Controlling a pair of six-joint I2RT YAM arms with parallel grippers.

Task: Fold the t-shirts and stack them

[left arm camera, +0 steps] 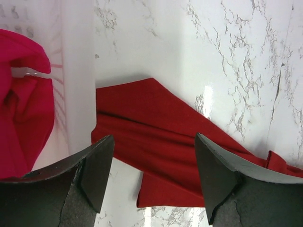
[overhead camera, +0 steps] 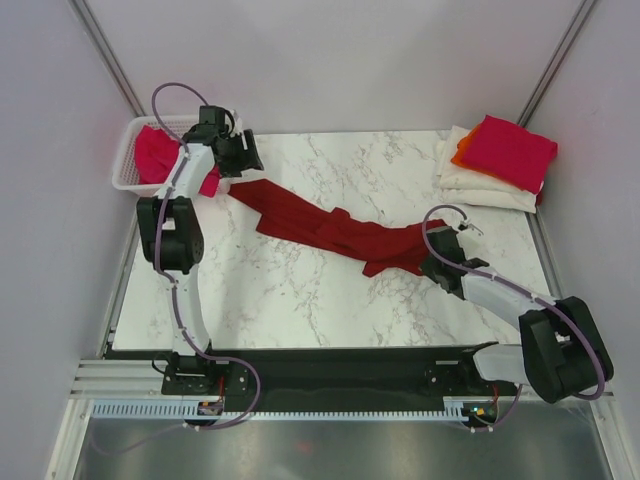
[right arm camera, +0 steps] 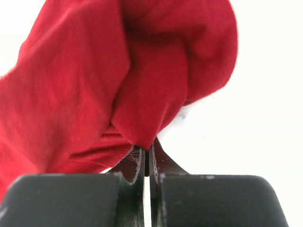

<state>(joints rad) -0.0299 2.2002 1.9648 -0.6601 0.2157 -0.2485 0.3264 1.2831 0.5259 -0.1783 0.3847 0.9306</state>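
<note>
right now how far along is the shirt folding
Done: a folded stack sits at the far right corner, cream-white and orange pieces under a pink-magenta one. In hand: the dark red t-shirt lies stretched, unfolded, across the table, the right gripper shut on one end, the left gripper open above the other. To do: folding it, plus the pink shirt in the basket.

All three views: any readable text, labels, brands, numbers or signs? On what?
No text can be read in any view.
dark red t-shirt: plain, no print or tag showing.
folded stack: plain colours, no print showing.
white basket: no label seen; the faint grey marks at its wall in the left wrist view are too blurred to read.
</note>
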